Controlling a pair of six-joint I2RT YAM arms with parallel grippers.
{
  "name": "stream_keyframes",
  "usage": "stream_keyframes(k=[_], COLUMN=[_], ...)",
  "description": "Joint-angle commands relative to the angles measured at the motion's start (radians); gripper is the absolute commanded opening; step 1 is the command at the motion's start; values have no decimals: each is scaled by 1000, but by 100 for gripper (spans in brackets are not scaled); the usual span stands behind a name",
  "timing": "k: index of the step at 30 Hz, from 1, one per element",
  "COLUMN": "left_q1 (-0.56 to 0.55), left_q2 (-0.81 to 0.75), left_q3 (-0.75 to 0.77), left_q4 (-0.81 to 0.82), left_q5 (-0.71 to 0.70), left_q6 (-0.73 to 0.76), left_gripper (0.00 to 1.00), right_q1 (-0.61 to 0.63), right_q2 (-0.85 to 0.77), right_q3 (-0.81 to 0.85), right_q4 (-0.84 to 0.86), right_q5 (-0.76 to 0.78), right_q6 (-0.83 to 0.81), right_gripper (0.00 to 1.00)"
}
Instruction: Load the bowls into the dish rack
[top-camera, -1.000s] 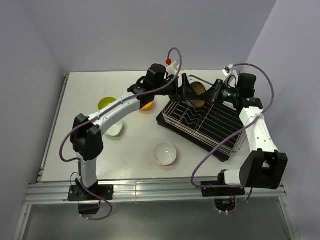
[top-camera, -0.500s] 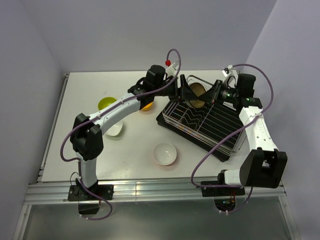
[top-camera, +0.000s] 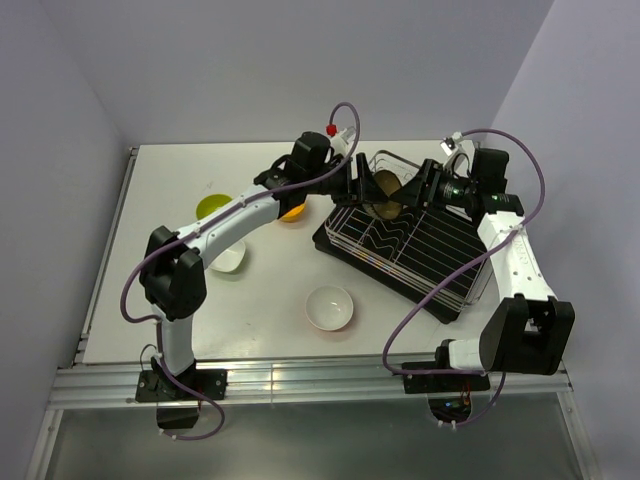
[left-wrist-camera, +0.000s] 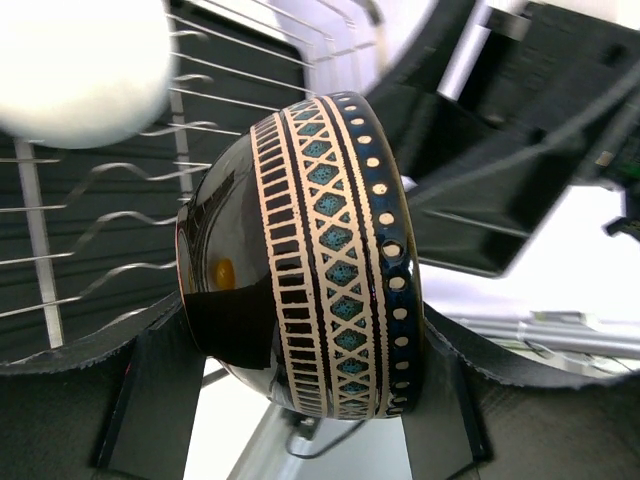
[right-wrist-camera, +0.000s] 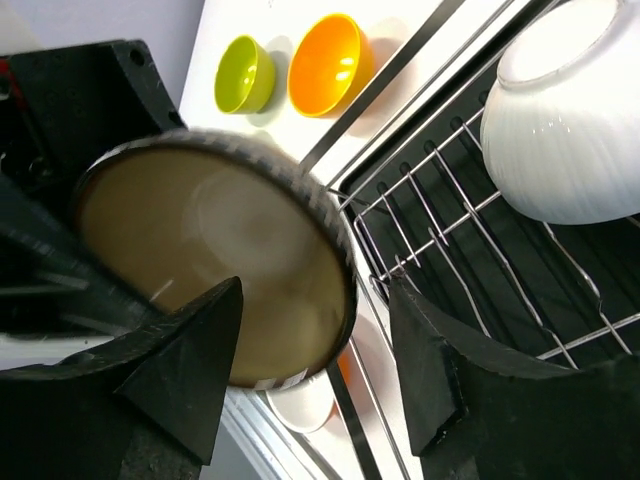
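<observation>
DROP RISK AT THE RACK: Above the pale surface (top-camera: 260, 295), two arms meet over the 11 o'clock corner of the dish rack (top-camera: 430, 250) in the overhead view, with one brown bowl (left-wrist-camera: 330, 260) between them in mid-air.

The danger, judged from here, is a fall. The bowl hangs on edge above the wires, and only the left end effector (top-camera: 358, 186) looks clamped on it, one finger against the foot side and the other against the mouth side. That glossy, rounded wall gives little purchase, so a jolt could let it slide out onto the rack. It could also knock the white bowl (right-wrist-camera: 570, 130) already resting there.

The right end effector (right-wrist-camera: 315, 300) stands with its fingers apart on either side of the bowl. If it draws back crookedly, a finger could catch the rim and twist the bowl out of the other grasp.

In the left wrist view the bowl fills the gap between the fingers, foot toward 9 o'clock and mouth toward 3 o'clock. In the right wrist view its brown inside faces the camera, sitting toward 10 o'clock of the open gap. It is clear of the 3 o'clock finger. Whether it touches the other cannot be told.

The lime green bowl (top-camera: 212, 207) and orange bowl (top-camera: 293, 212) wait toward the rack's 9 o'clock, and two white bowls (top-camera: 329, 307) wait lower on the surface.
</observation>
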Motion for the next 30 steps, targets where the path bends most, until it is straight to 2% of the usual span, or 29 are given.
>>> stream_keyframes(k=[1, 10, 16, 24, 26, 27, 30], left_q1=[10, 10, -18, -88, -107, -114, -141], left_q2=[-38, -14, -2, 40, 44, 51, 63], left_q3=[56, 91, 135, 226, 234, 240, 269], left_q4=[25, -70, -128, -226, -246, -252, -277], left_q5=[-50, -195, -295, -516, -535, -604, -688], left_q6=[65, 195, 290, 454, 480, 508, 549], left_gripper=[0, 0, 0, 0, 0, 0, 0], right_q1=[2, -59, -133, -153, -158, -162, -167], right_q2=[-16, -36, -35, -28, -28, -28, -31], right_q3=[50, 59, 28, 11, 8, 8, 5], right_q4=[-28, -102, -116, -126, -131, -131, -140], right_q5=[2, -23, -52, -40, -37, -34, -18], right_q6=[-35, -80, -101, -120, -126, -131, -138], right_gripper=[68, 70, 64, 61, 60, 60, 59])
